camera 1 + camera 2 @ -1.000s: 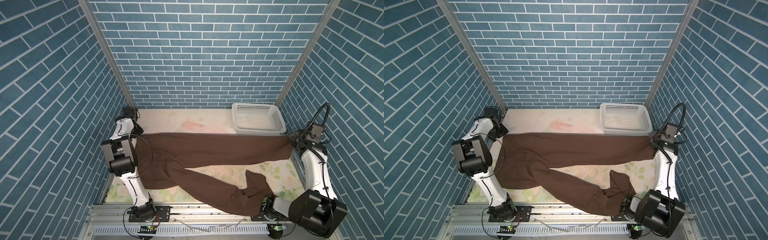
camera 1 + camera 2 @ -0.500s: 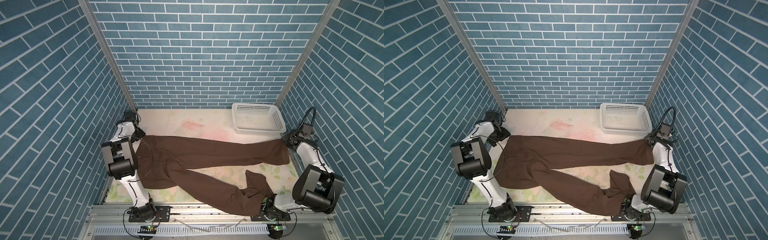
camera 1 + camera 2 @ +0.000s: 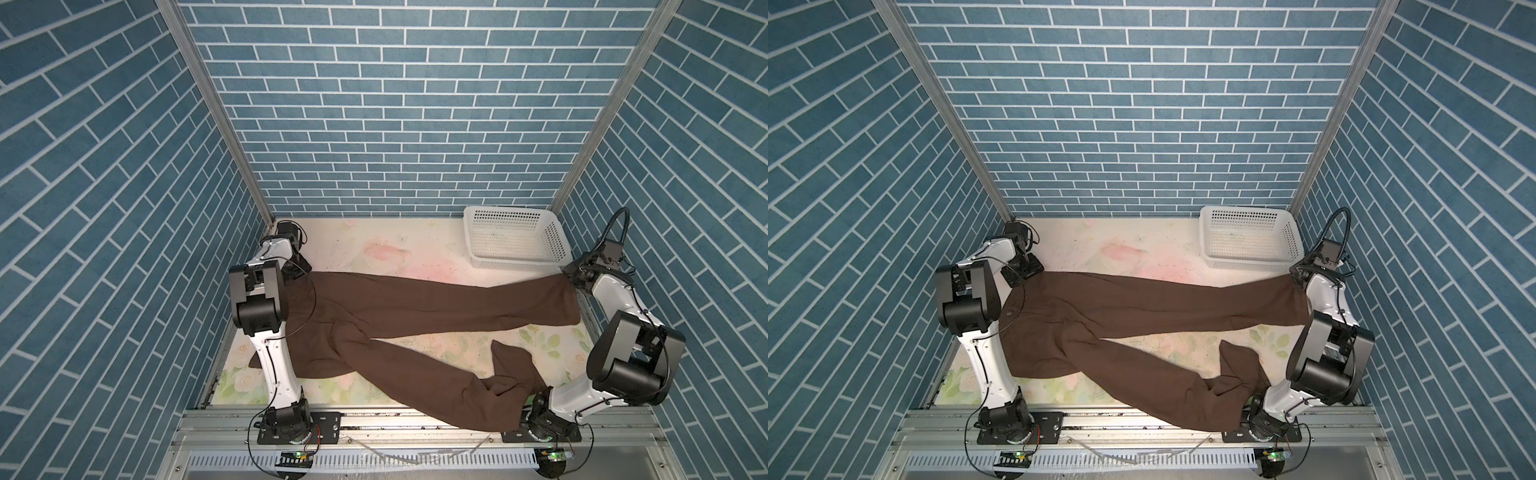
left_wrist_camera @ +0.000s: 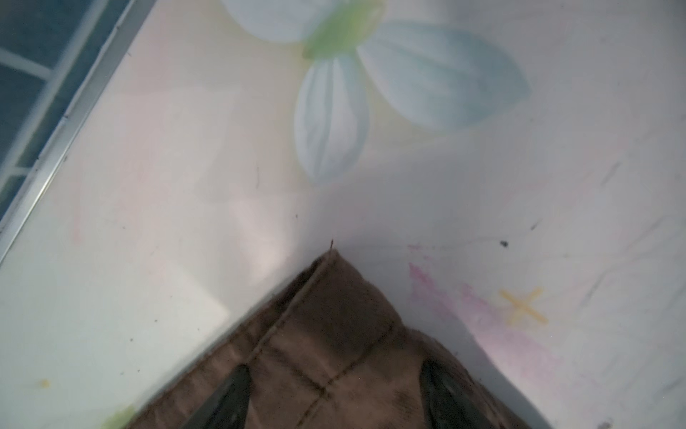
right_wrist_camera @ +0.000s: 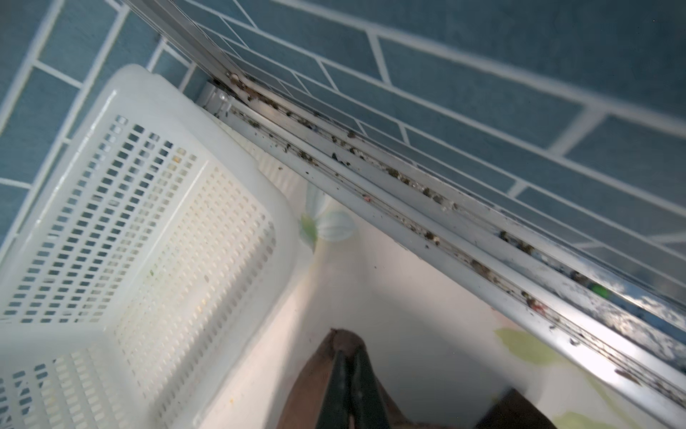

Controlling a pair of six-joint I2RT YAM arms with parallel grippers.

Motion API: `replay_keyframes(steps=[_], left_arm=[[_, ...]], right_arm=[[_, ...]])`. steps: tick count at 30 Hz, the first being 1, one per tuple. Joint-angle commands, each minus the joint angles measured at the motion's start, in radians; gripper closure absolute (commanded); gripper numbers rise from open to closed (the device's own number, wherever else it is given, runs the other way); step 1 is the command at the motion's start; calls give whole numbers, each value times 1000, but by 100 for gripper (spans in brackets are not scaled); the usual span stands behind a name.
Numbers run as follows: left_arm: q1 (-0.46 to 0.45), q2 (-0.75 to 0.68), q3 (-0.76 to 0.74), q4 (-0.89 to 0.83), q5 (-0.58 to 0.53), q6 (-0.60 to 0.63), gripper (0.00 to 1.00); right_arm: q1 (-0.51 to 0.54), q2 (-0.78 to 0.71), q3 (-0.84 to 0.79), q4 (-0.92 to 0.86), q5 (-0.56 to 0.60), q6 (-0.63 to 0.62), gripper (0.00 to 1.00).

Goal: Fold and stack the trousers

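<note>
Right wrist view: right tool [image 5: 349, 356] clenched on trousers [image 5: 315, 379] hem, fingers [image 5: 365, 386] mostly cropped. Left wrist view: left tool [image 4: 334, 369] released above waistband corner, fingertips [image 4: 237, 386] only.

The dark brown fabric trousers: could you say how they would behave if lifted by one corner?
Probably floppy: the dark brown fabric trousers lie draped flat. Pushed, they would likely bunch, as the near leg's crumpled end suggests.

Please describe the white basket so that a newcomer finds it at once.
Start at the flowered table between the blue brick walls and go to its far right corner. The basket stands there, just beyond the hem of the brown trousers; it alone is white, rigid and full of holes.
</note>
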State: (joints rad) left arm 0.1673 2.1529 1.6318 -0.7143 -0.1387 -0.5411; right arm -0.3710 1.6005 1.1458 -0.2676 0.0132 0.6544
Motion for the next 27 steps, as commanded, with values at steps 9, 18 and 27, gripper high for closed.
replay_keyframes(steps=[9, 18, 27], left_arm=[[14, 99, 155, -100, -72, 50, 70], [24, 76, 176, -122, -92, 61, 87], [34, 57, 259, -187, -149, 93, 89]], right_arm=[[33, 165, 135, 42, -30, -34, 100], [72, 278, 264, 39, -11, -75, 100], [72, 280, 305, -3, 39, -143, 59]])
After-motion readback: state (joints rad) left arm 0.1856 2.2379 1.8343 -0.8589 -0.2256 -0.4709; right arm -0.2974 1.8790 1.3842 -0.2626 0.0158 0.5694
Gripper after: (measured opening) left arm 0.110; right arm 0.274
